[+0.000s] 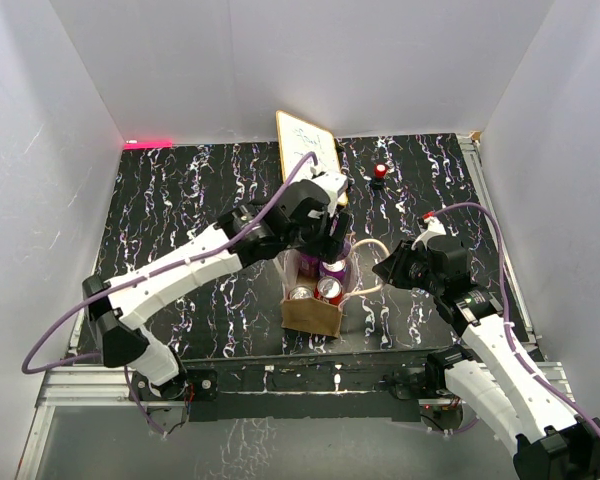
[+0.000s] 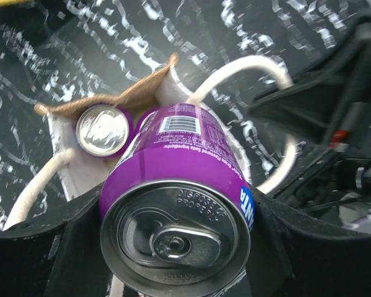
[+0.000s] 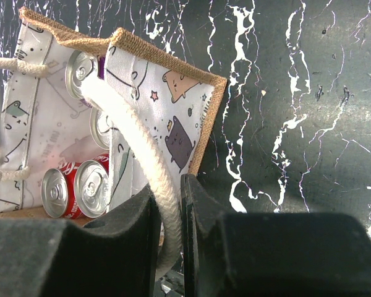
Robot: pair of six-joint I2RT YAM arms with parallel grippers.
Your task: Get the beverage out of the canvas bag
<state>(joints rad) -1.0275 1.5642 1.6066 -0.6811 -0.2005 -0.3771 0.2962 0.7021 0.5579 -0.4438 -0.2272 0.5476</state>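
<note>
The tan canvas bag (image 1: 313, 315) stands at the table's near middle, its printed lining showing in the right wrist view (image 3: 173, 105). My left gripper (image 1: 325, 245) is shut on a purple soda can (image 2: 176, 198) and holds it just above the bag's mouth; the can also shows in the top view (image 1: 332, 269). Two more purple cans (image 2: 102, 129) and two red cans (image 3: 80, 189) sit inside the bag. My right gripper (image 3: 167, 213) is shut on the bag's cream rope handle (image 3: 145, 161), right of the bag (image 1: 390, 268).
A wood-framed whiteboard (image 1: 306, 142) leans at the back behind the left arm. A small red and black object (image 1: 380, 174) sits at the back right. White walls enclose the black marbled table (image 1: 170, 200) on three sides.
</note>
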